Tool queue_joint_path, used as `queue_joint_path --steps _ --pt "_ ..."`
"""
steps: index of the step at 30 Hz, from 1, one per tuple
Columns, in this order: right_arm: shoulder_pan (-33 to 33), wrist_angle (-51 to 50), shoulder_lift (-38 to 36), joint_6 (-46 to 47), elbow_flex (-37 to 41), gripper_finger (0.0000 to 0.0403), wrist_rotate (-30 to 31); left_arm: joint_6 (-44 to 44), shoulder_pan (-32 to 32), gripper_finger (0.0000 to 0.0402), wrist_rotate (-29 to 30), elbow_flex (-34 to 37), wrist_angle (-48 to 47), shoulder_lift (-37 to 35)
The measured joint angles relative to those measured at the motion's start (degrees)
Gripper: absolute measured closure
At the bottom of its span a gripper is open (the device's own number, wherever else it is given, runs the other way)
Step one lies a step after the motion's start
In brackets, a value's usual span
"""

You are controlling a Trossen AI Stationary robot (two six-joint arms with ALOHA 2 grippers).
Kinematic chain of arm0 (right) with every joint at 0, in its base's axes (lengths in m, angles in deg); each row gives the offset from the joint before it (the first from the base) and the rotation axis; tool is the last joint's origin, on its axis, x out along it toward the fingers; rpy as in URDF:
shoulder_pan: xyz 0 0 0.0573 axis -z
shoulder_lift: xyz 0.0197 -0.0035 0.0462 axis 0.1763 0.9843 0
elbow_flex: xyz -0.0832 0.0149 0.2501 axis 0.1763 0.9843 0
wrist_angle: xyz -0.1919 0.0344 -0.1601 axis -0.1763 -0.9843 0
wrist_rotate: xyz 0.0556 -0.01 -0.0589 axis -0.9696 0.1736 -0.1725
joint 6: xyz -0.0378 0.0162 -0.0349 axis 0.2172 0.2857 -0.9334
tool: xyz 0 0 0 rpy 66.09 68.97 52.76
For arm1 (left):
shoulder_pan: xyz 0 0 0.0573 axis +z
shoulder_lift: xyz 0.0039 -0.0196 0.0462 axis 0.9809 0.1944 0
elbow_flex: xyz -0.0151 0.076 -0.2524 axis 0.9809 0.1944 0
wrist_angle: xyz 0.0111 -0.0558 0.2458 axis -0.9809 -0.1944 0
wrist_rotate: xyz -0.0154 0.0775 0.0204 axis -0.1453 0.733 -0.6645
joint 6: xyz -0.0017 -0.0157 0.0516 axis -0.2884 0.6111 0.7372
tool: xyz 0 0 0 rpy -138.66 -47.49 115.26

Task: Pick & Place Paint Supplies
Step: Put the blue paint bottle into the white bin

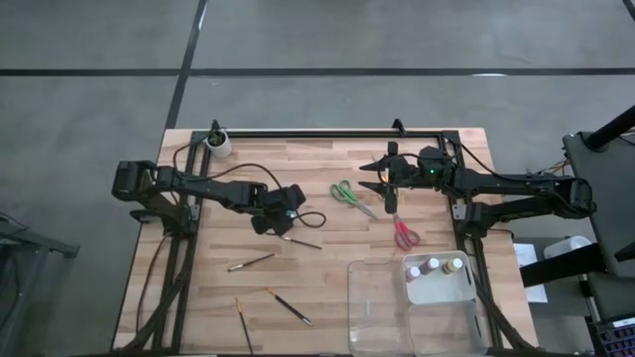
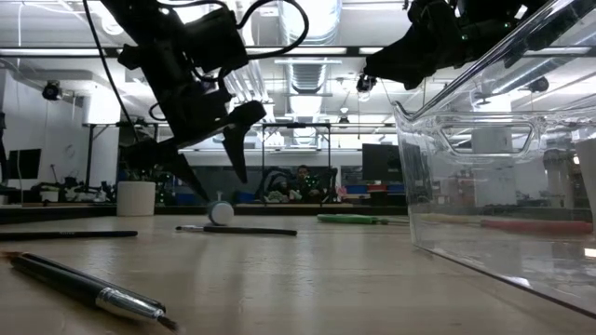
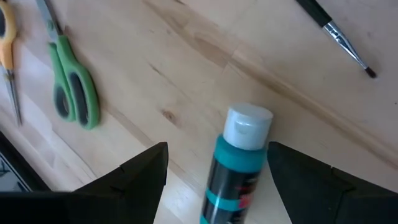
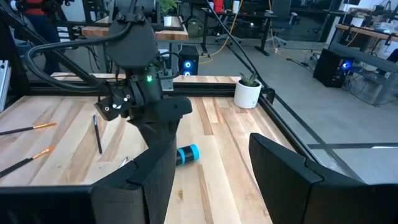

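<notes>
Wood planks made up the table (image 1: pixel 317 213), framed by a black rail along the far edge and both sides. I noted open board between the two arms and along the left side, where four brushes lay scattered; one (image 1: pixel 251 262) sat mid-board and another (image 1: pixel 290 306) nearer the front edge.

My left gripper (image 3: pixel 216 163) hung low over the board left of centre, fingers spread apart and holding nothing. A teal bottle (image 3: pixel 235 167) lay on its side between them, with a gap on the left and its right edge seeming to meet the right fingertip. It had a pale cap and a dark label band with red print that I could not read.

My right gripper (image 4: pixel 211 158) sat above the board near the far rail, right of centre, jaws parted and empty.

Green scissors (image 1: pixel 349 195) lay just left of it, red scissors (image 1: pixel 405 234) nearer the tray, both flat on the wood. Yellow scissors (image 3: pixel 7 50) showed beside the green pair in the left wrist view.

At the front right stood a clear tray (image 1: pixel 377 307). Its right far compartment held three bottles (image 1: pixel 435 266), seen from above as caps only. A white cup (image 1: pixel 217 145) with a small plant stood at the far left corner.
</notes>
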State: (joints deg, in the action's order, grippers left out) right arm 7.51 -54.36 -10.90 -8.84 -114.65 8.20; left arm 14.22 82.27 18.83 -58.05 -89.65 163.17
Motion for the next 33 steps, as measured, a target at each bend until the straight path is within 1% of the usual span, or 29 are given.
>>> queue_joint_path --steps 20,23,27,33 --pt "0.01 0.0 0.0 0.0 0.0 0.0202 0.0 -0.55 0.36 0.0123 0.01 0.02 -1.04 0.02" --pt "0.01 0.0 0.0 0.0 0.0 0.0202 0.0 -1.68 0.44 0.0123 0.0 0.04 -1.06 0.02" --pt "0.01 0.0 0.0 0.0 0.0 0.0202 0.0 -2.55 0.55 0.0123 -1.89 0.04 -1.99 0.05" --pt "0.01 0.0 0.0 0.0 0.0 0.0202 -0.01 -1.65 2.09 0.0123 -2.36 0.04 -1.69 2.97"
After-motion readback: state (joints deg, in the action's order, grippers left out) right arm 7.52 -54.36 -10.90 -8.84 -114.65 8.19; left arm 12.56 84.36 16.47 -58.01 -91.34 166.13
